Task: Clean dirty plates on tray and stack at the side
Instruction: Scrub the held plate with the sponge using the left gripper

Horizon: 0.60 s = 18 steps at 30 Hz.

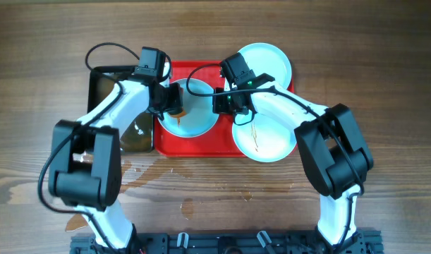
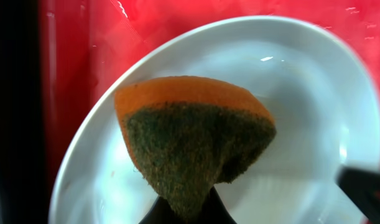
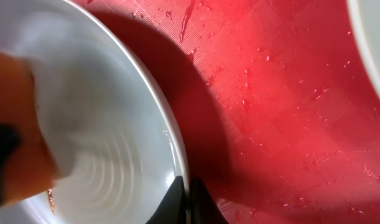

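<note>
On the wooden table (image 1: 384, 56), I am seeing the red tray (image 1: 201, 144) lying at centre, with a smaller black tray (image 1: 102, 81) of brownish water lying just beside its left edge. Three plates are showing. The first plate (image 1: 197, 125) is sitting inside the red tray, in its left half. The second plate (image 1: 271, 60) is overlapping the tray's far right corner. The third plate (image 1: 268, 144), carrying thin orange-brown streaks, is overlapping the tray's near right rim. An orange sponge (image 2: 196, 137) with a dark green scouring face is hanging over the first plate's inner surface; I cannot confirm contact, since the right wrist view is showing the sponge only as a blur. The left gripper (image 2: 186, 211) is pinching the sponge's narrow end between its dark fingers. The right gripper (image 3: 186, 202) is clamping the first plate's rim on its right side, with one finger sitting on each side of the rim.
</note>
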### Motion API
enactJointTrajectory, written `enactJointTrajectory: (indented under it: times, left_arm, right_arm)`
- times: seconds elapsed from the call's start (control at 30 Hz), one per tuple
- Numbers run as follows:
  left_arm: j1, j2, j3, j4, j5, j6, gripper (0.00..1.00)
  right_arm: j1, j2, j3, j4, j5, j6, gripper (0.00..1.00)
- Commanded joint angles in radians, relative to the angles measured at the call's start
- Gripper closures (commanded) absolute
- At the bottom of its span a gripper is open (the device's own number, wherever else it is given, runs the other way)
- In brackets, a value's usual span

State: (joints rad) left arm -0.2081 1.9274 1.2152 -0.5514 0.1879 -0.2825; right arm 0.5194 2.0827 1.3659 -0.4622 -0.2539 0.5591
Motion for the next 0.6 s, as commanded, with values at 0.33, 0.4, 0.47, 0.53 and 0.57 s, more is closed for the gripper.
enactJointTrajectory:
  times: [0.33,0.4,0.47,0.53,0.57]
  left_arm:
    - [-0.019,0.045,-0.004,-0.200,0.342,-0.040,0.96]
    - [-0.019,0.046,-0.004,-0.159,0.285,-0.041,0.96]
    - [-0.018,0.046,-0.004,-0.097,0.153,-0.045,0.96]
    - [-0.018,0.055,-0.005,-0.027,0.025,-0.045,0.96]
    - [-0.018,0.059,-0.005,0.004,-0.022,-0.044,0.96]
  right_arm:
    - [0.004,0.032,0.013,0.001,-0.010,-0.014,0.96]
    - [0.004,0.032,0.013,0.000,-0.010,-0.013,0.96]
    - [0.004,0.032,0.013,0.001,-0.010,-0.013,0.96]
    - [0.004,0.032,0.013,0.001,-0.010,-0.013,0.96]
    - [0.004,0.032,0.013,0.000,-0.010,-0.014,0.96]
